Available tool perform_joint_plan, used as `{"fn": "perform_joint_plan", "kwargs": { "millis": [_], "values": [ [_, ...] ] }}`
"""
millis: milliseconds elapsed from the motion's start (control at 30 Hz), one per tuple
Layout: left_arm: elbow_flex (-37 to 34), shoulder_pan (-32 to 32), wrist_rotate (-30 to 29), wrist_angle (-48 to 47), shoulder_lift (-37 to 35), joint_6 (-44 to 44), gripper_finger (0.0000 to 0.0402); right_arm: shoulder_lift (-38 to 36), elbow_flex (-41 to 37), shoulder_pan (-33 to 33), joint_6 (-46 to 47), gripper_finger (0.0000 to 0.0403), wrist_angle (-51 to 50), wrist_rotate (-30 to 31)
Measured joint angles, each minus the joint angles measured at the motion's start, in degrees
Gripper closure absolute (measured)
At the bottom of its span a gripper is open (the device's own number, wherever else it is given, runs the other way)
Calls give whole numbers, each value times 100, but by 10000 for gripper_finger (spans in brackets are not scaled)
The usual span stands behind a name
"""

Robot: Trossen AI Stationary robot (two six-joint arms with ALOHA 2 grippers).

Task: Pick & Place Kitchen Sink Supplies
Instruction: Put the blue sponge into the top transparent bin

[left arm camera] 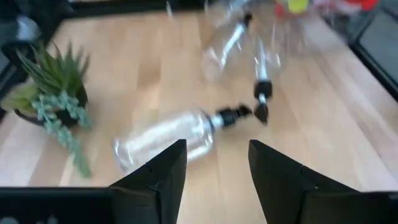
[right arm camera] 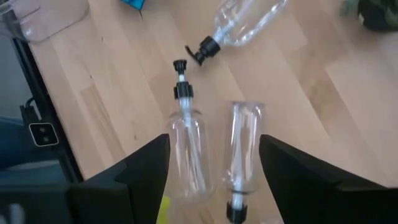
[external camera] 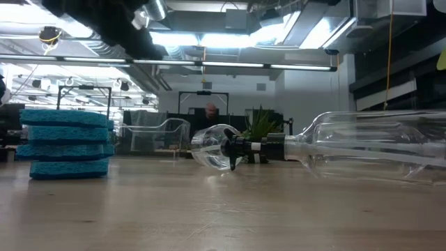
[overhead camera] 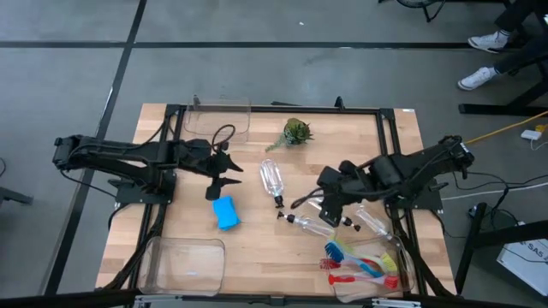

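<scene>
Four clear bottles with black pump tops lie on their sides on the table: one [overhead camera: 272, 180] mid-table, two [overhead camera: 308, 225] nearer the front, one [overhead camera: 373, 222] by the right bin. A stack of blue sponges [overhead camera: 225, 212] lies flat left of them. Red, blue and yellow-green brushes [overhead camera: 364, 263] lie in the front right bin. My left gripper [overhead camera: 231, 172] is open above the table, just beyond the sponges, facing the mid-table bottle [left arm camera: 165, 140]. My right gripper [overhead camera: 330, 205] is open above two bottles [right arm camera: 186, 155] [right arm camera: 242, 149], which show between its fingers.
A clear bin [overhead camera: 181, 265] stands at the front left, another [overhead camera: 218, 120] at the far left, and a third [overhead camera: 402, 257] holds the brushes. A small potted plant [overhead camera: 295, 133] stands at the far middle. Bare wood lies between the sponges and the bottles.
</scene>
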Motion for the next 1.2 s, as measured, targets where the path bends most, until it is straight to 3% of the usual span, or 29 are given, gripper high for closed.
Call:
{"fn": "perform_joint_plan", "kwargs": {
  "millis": [367,700,833,1000,1200],
  "values": [
    [231,-144,114,-2119,39,-1030,233,0,-2,-369,-619,158,302,624],
    [-43,-144,75,-2241,166,-1108,233,-232,-183,-475,-1922,158,2074,736],
    [-168,-144,76,-2210,166,-1241,233,-782,-1112,-613,-2023,158,3306,533],
    [-189,-144,74,-2108,164,-1349,233,-1765,-2916,-809,-1796,158,5482,-74],
    [-189,-144,-80,-2057,164,-1433,233,-2984,-5049,-946,-1741,158,8254,-114]
  ]
}}
